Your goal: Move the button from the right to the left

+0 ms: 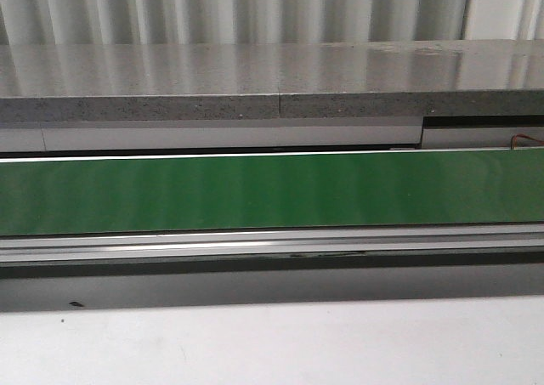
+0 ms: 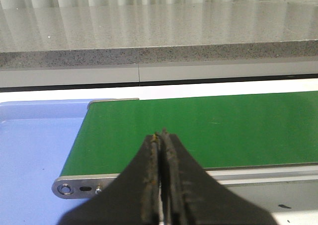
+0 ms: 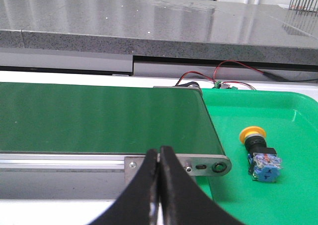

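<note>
The front view shows a long green conveyor belt crossing the middle of the frame from edge to edge, bordered below by a silver aluminium rail and above by a speckled grey stone ledge. A white bench fills the bottom of that frame. Neither arm appears there.

In the right wrist view, the small push-button with a round yellow mushroom cap, black collar and blue-grey contact block lies on its side in the right centre of the frame, resting on the floor of a bright green plastic tray. It sits just beside the rounded end of the belt, apart from it. The right gripper shows at the bottom centre, its two black fingers pressed together with nothing between them, over the belt's rail and well apart from the button. Red and black wires loop above the tray in the upper right.

In the left wrist view, the left gripper rises from the bottom centre, its worn dark fingers closed tip to tip and holding nothing. A pale blue plastic tray fills the left of that frame, next to the belt's end.
</note>
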Action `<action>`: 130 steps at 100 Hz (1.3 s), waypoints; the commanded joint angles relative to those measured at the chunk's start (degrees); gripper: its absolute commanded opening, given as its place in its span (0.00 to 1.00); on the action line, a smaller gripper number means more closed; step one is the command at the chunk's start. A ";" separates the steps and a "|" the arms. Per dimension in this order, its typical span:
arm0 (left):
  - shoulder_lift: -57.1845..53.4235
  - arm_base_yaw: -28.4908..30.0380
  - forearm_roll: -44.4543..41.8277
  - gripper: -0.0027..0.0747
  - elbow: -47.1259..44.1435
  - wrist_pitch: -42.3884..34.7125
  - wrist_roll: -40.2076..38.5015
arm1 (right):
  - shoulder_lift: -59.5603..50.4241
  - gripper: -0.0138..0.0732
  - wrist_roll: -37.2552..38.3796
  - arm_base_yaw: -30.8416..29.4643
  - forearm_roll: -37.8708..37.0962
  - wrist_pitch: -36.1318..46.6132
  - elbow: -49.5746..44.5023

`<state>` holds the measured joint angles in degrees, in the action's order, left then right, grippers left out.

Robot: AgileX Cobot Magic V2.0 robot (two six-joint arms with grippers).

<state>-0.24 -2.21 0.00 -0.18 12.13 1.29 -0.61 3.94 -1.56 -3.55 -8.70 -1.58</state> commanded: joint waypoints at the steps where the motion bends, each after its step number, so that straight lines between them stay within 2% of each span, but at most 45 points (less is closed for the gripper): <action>1: -1.87 0.05 0.64 0.01 -2.20 -4.42 -0.48 | -1.10 0.08 0.00 0.18 -0.71 4.16 1.22; 27: -1.87 0.05 0.64 0.01 -2.20 -4.42 -0.48 | -1.10 0.08 0.00 0.18 -0.71 3.82 2.21; 59: -1.87 0.05 0.64 0.01 -2.20 -4.42 -0.48 | 4.34 0.08 0.00 0.18 -0.71 -0.37 16.22; 95: -1.87 0.05 0.64 0.01 -2.20 -4.42 -0.48 | 24.38 0.08 0.00 0.18 -0.64 -16.40 33.36; 130: -1.87 0.05 0.64 0.01 -2.20 -4.42 -0.48 | 40.34 0.08 0.00 0.18 0.20 -33.57 42.01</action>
<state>-0.24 -2.21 0.00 -0.18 12.13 1.29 35.96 3.94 -1.56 -3.10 -41.03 36.84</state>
